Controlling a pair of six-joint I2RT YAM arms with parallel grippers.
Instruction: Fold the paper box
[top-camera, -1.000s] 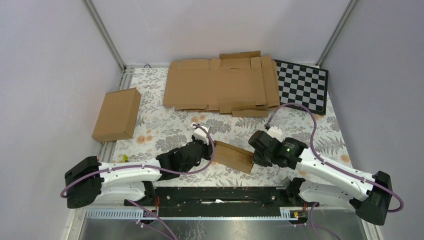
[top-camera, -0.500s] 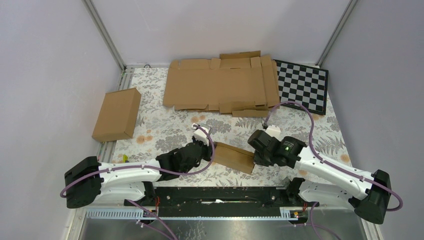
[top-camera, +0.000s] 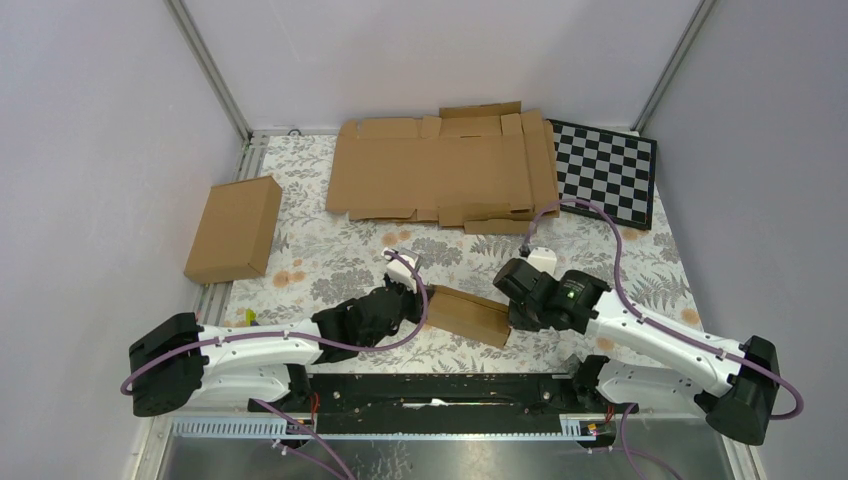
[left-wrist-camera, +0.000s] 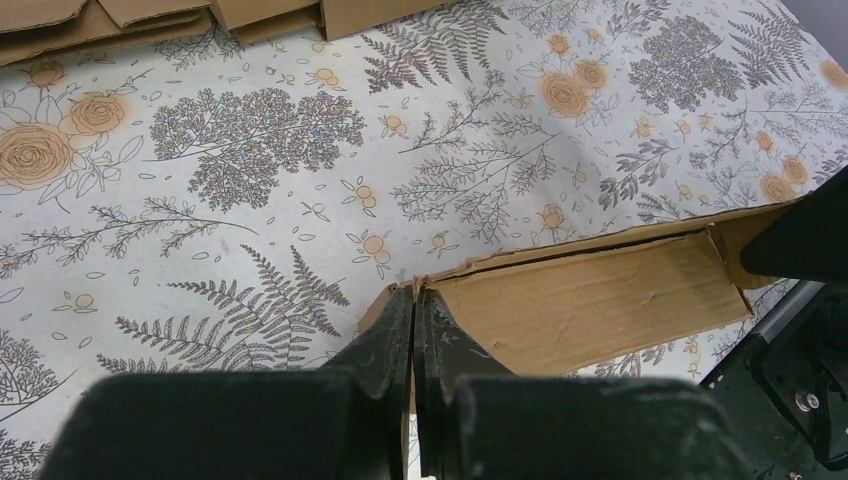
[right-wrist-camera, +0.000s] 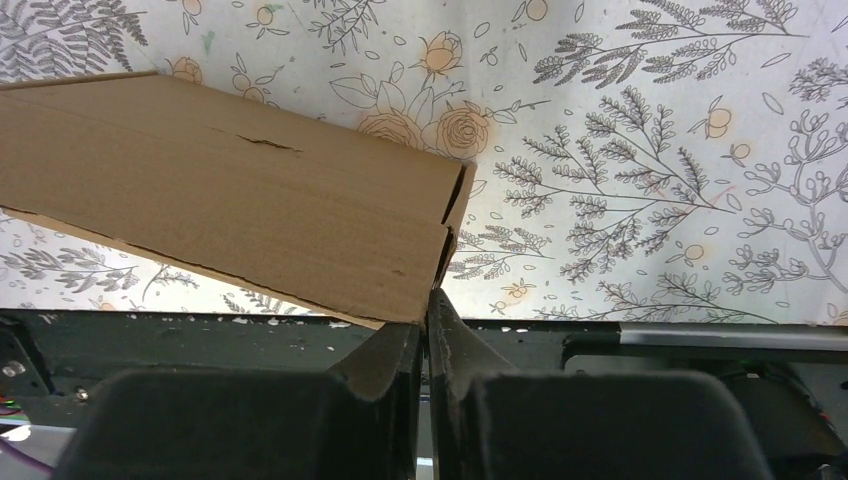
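Observation:
The paper box (top-camera: 468, 315), a small brown cardboard mailer, sits low over the floral table near the front edge, between my two grippers. My left gripper (top-camera: 422, 300) is shut on its left corner; in the left wrist view the fingertips (left-wrist-camera: 400, 310) pinch a thin cardboard edge, and the box's panel (left-wrist-camera: 590, 300) runs off to the right. My right gripper (top-camera: 510, 318) is shut on the box's right end. In the right wrist view that gripper (right-wrist-camera: 428, 305) clamps the end wall, below the box's broad face (right-wrist-camera: 230, 200).
A larger brown carton (top-camera: 233, 228) lies at the left edge of the table. Wide flat cardboard sheets (top-camera: 440, 170) lie at the back, with a checkerboard (top-camera: 605, 172) to their right. A black rail (top-camera: 440, 390) runs along the near edge, just below the box.
My right wrist has turned slightly, still on the box's end. The left arm and the box have hardly moved.

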